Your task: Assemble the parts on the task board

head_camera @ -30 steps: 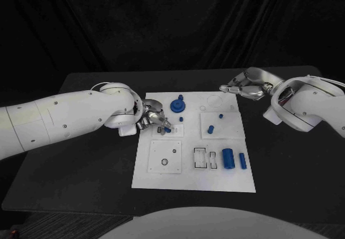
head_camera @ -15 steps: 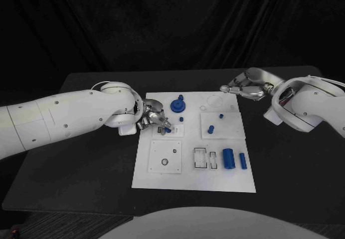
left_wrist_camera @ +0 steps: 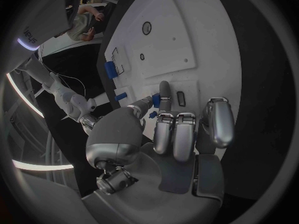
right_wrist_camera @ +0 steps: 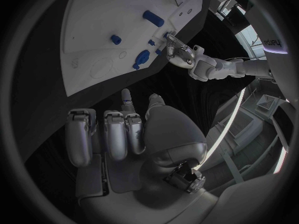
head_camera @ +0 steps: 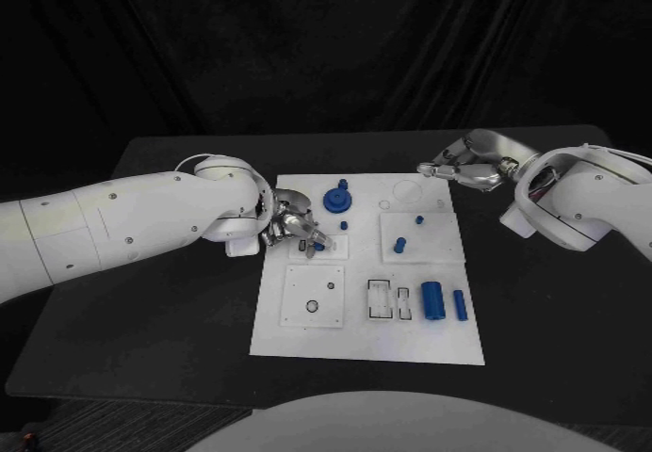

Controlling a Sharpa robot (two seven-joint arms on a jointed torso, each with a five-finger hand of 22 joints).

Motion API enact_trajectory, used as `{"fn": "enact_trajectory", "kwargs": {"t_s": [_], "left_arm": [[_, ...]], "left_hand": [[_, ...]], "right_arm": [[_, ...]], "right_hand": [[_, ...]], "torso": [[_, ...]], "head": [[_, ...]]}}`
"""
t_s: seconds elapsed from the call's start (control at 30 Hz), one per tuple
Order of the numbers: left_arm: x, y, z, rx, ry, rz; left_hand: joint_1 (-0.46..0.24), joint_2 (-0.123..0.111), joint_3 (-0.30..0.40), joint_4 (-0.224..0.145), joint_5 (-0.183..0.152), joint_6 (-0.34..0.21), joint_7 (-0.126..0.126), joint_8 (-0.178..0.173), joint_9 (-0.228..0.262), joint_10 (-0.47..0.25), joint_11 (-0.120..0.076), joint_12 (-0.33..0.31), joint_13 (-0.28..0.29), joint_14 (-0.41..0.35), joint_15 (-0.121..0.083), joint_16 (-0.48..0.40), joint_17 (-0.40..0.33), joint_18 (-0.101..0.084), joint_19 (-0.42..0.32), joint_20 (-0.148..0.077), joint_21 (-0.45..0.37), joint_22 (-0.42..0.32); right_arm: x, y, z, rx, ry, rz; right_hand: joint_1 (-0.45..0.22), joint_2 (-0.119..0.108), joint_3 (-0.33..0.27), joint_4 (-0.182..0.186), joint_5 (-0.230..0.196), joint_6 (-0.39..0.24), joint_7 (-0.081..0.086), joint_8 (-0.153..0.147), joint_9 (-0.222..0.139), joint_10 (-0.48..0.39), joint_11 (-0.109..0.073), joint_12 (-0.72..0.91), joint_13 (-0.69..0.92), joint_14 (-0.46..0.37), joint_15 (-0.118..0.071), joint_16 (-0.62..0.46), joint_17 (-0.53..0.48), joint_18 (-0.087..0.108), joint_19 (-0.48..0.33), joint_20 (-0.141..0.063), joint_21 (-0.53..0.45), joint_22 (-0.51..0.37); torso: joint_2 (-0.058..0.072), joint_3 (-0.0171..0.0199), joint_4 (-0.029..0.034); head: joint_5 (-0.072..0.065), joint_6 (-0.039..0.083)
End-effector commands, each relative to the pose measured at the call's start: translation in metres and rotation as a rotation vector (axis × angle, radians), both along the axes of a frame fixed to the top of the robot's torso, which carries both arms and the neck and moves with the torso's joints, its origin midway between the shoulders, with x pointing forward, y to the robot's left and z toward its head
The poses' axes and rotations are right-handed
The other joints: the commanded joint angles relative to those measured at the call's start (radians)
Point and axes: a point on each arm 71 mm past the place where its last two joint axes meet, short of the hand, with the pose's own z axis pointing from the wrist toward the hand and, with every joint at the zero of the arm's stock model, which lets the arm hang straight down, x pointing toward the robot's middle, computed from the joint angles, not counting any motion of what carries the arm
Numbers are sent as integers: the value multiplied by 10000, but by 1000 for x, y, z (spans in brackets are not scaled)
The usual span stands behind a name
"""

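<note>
The white task board lies in the middle of the black table. My left hand hovers at the board's left edge and pinches a small blue part over a small oblong plate with a slot. In the left wrist view that blue part sits between the thumb and a fingertip, near the slot. My right hand hangs off the board's far right corner, fingers curled in on nothing. A round blue part, blue pegs and a blue cylinder rest on the board.
A square plate with holes and a slotted frame lie on the near half of the board. A smaller blue cylinder lies near the right edge. Bare black table surrounds the board.
My left hand has crept slightly to the right over the slotted plate with the small blue part. The right hand has stayed put.
</note>
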Motion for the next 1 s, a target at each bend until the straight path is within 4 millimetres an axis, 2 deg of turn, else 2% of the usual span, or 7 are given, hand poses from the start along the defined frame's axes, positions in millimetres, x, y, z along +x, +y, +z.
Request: {"fn": "enact_trajectory", "kwargs": {"t_s": [0.03, 0.17, 0.37, 0.47, 0.63, 0.77, 1.0], "left_arm": [[-3, 0, -6, 233, 153, -261], [-3, 0, -6, 244, 155, -253], [-2, -1, -7, 264, 169, -262], [-2, -1, -7, 271, 171, -267], [-1, -1, -7, 255, 128, -222], [0, -1, -6, 227, 78, -169], [0, 1, -6, 158, -23, -54]], "left_hand": [[-49, 15, -61, 17, -48, 4, 7, -3, 43, 1048, 51, 28, 2616, 1056, 67, 26, 2634, 47, -81, -3, -60, 1521], [-53, 43, -251, 125, -60, 3, -9, 100, 208, 1048, 37, 28, 2616, 1056, 59, 26, 2634, 42, -43, -8, -50, 1544], [-122, 86, -570, 329, -304, 1, -43, 256, 457, 1048, 11, 28, 2616, 1056, 33, 26, 2634, 35, 11, -26, -49, 1572], [-217, 70, -888, 503, -586, 53, -100, 507, 770, 1048, -35, 28, 2616, 1056, -8, 26, 2634, 29, 55, -54, -54, 1597], [-487, 82, -1517, 900, -1011, -43, -186, 1168, 1722, 1048, -110, 28, 2616, 1056, -74, 26, 2634, 22, 122, -129, -84, 1649], [-814, -7, -1922, 1226, -1085, -94, -207, 1438, 2125, 1048, -133, 28, 2616, 1056, -96, 26, 2634, 20, 145, -153, -99, 1669], [-873, -67, -2150, 1343, -1095, -190, -209, 1541, 2340, 1048, -138, 28, 2616, 1056, -108, 26, 2634, 19, 155, -165, -115, 1681]], "right_arm": [[0, -2, -2, -100, 171, -174], [0, -2, -3, -109, 185, -182], [0, -2, -3, -121, 212, -182], [0, -2, -4, -127, 225, -184], [0, -2, -4, -130, 233, -181], [0, -3, -4, -134, 244, -184], [0, -3, -5, -144, 275, -183]], "right_hand": [[94, -8, 29, -14, 43, 16, -21, -22, 15, 1059, 21, -16, 2609, 1051, 32, 26, 2635, -53, 832, 20, -66, 2496], [94, -8, 29, -14, 43, 16, -21, -22, 15, 1059, 21, -16, 2609, 1051, 32, 26, 2635, -53, 832, 20, -66, 2496], [122, -14, 34, -21, 58, 21, -20, -22, 18, 1059, 21, -16, 2609, 1051, 32, 26, 2635, -49, 823, 19, -81, 2490], [122, -14, 34, -21, 58, 21, -20, -22, 18, 1059, 21, -16, 2609, 1051, 32, 26, 2635, -49, 823, 19, -81, 2490], [128, -19, 32, -20, 60, 24, -20, -21, 20, 1059, 23, -16, 2609, 1051, 32, 26, 2635, -49, 823, 20, -80, 2490], [128, -20, 31, -18, 60, 24, -19, -21, 20, 1059, 23, -16, 2609, 1051, 32, 26, 2635, -46, 817, 20, -90, 2486], [128, -20, 31, -18, 60, 24, -19, -21, 20, 1059, 23, -16, 2609, 1051, 32, 26, 2635, -46, 817, 20, -90, 2486]], "torso": [[-5, -4, 1], [0, 1, -4], [-1, 3, 3], [-2, 4, 4], [3, 2, 1], [-1, 5, -4], [3, 6, 1]], "head": [[10, 2], [28, 2], [20, 2], [22, 2], [23, 2], [25, 2], [8, 2]]}}
